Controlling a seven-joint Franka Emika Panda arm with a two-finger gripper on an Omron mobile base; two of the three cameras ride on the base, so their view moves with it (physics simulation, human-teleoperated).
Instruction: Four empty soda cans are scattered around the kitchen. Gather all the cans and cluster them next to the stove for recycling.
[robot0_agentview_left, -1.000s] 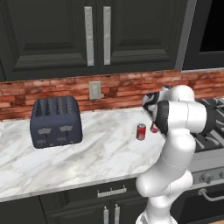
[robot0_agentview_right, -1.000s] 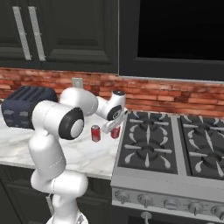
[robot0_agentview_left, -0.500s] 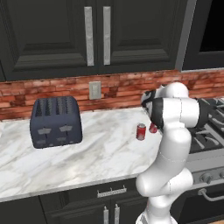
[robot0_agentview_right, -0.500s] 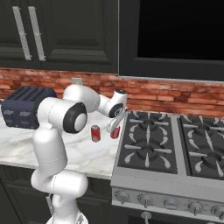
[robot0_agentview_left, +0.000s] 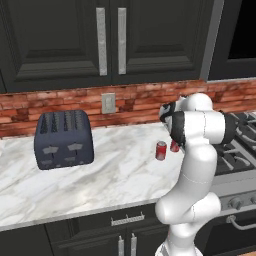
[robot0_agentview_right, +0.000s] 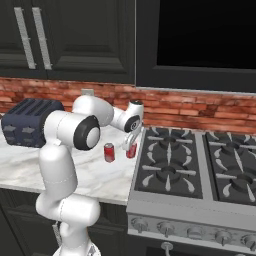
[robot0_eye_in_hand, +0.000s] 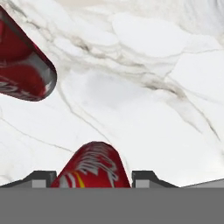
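Your gripper (robot0_agentview_right: 131, 146) is clenching a red can (robot0_agentview_right: 132, 150) right at the stove (robot0_agentview_right: 200, 170) edge. Another red can (robot0_agentview_right: 109, 152) is standing just beside it, with open marble counter (robot0_agentview_left: 100, 175) stretching toward the toaster (robot0_agentview_left: 64, 139)

We see a white marble counter (robot0_agentview_left: 75, 185) that runs under the brick wall up to the stove (robot0_agentview_right: 200, 170). On its left part a dark blue-grey toaster (robot0_agentview_left: 63, 139) stands near the wall. Well apart from it, close to the stove's edge, two red cans stand upright on the marble: the first can (robot0_agentview_right: 109, 152) stands more to the toaster side, and the second can (robot0_agentview_right: 131, 150) is just beside it, nearest to the stove. In the hand view both red cans show against the veined marble.
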